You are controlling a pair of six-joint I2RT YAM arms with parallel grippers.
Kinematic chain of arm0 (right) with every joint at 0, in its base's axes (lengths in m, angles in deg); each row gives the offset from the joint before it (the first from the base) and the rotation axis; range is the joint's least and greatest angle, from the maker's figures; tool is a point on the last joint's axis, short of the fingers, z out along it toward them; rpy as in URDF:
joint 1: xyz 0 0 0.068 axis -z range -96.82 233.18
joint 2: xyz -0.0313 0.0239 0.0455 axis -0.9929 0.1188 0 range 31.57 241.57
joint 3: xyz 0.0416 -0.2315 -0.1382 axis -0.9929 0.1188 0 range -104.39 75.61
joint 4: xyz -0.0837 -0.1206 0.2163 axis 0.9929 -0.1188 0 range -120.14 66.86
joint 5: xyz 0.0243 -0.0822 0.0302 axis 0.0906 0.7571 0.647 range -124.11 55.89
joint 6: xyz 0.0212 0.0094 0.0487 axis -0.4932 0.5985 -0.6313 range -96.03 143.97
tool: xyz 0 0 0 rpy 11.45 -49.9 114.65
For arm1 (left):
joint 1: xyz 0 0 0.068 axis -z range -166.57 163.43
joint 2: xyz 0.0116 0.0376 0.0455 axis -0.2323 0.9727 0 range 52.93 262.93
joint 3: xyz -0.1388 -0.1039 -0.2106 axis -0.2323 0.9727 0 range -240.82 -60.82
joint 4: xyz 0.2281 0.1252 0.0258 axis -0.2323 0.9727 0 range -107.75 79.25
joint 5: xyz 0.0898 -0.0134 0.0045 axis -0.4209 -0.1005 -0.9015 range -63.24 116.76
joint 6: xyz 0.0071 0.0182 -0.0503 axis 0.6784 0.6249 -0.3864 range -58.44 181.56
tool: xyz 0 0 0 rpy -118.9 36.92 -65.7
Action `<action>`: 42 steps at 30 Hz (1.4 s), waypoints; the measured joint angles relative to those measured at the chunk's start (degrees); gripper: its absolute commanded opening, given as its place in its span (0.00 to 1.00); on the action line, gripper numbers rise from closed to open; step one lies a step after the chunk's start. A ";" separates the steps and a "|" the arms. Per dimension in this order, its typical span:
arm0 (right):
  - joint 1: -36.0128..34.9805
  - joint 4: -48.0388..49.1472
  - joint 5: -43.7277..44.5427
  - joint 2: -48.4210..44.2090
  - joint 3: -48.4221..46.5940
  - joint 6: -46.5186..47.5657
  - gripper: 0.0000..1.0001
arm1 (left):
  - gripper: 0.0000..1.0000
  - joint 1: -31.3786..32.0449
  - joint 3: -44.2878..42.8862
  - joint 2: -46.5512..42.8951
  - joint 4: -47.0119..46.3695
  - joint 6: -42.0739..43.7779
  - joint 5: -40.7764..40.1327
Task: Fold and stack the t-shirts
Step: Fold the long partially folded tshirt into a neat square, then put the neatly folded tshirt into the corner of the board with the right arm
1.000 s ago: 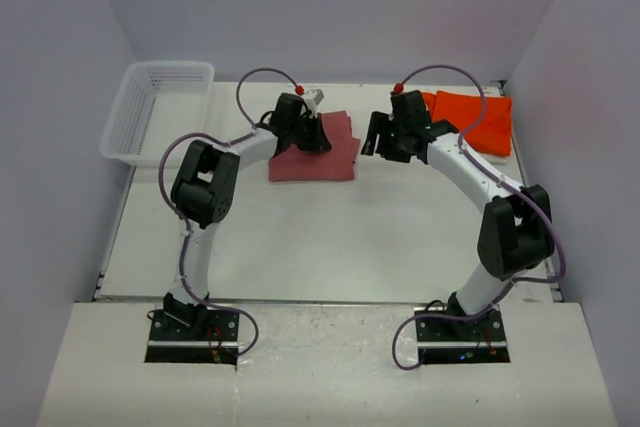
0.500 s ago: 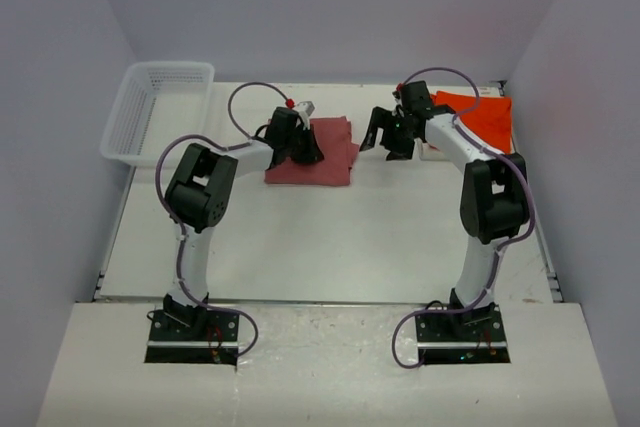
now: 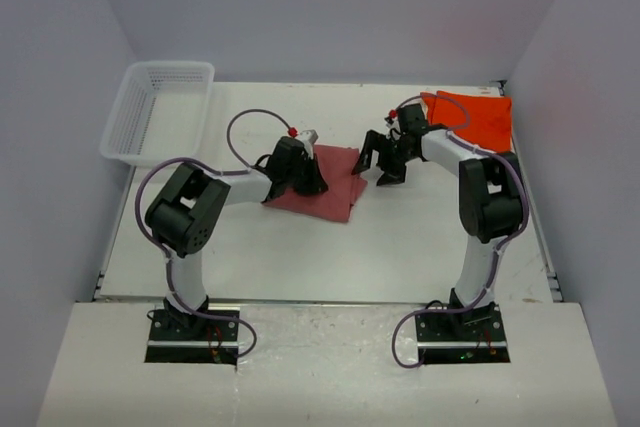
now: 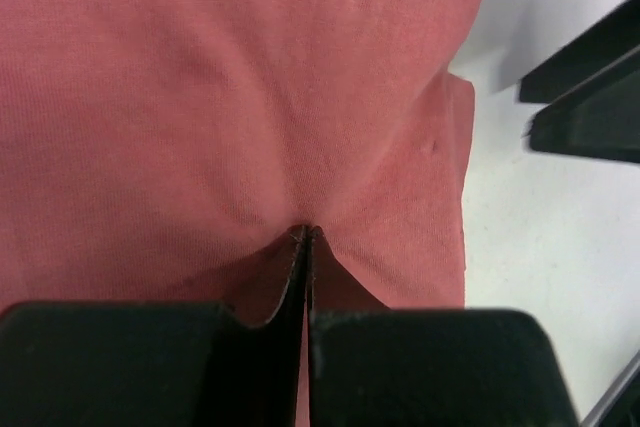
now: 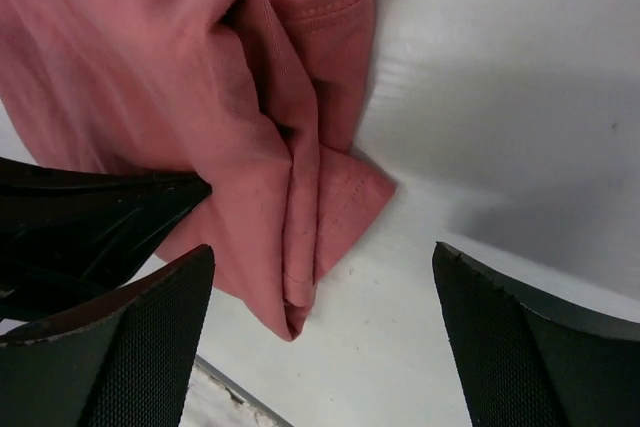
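**Limp cotton, one pinch on, one pincer waiting**

The rose-red t-shirt point(image 3: 338, 185) lies part-folded on the table point(image 3: 300, 247), about midway between the left and right edges and nearer the far edge than the near one. The orange t-shirt point(image 3: 482, 119) sits folded in the far right corner, well apart from it. A white mesh basket point(image 3: 160, 107) stands at the far left corner.

The left gripper point(image 4: 305, 237) is closed tight, with a small ridge of the rose cloth nipped between its tips and puckers running out from the pinch. The right gripper point(image 5: 322, 257) is spread wide and holds nothing. It hangs over the shirt's right-hand corner, where several layers and a stitched hem bunch together.

The cloth looks light, soft and shapeless, so it will likely sag, drag and unfold if lifted from one point. The hemmed corner under the open jaws seems the better hold, because it is thicker and less likely to slip. The grasp should catch all the layers, or the lower ones may stay on the table.
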 measured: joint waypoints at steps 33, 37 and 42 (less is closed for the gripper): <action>-2.47 21.51 3.21 -14.14 27.91 -15.76 0.90 | 0.00 6.19 -0.28 -0.35 0.59 -4.39 -0.24; -5.22 23.19 3.23 -12.46 26.60 -17.16 0.90 | 0.00 6.49 -0.17 -0.76 0.59 -4.74 0.33; -7.85 24.79 3.21 -11.02 25.53 -18.73 0.89 | 0.00 6.71 0.72 -2.71 1.40 -5.16 0.02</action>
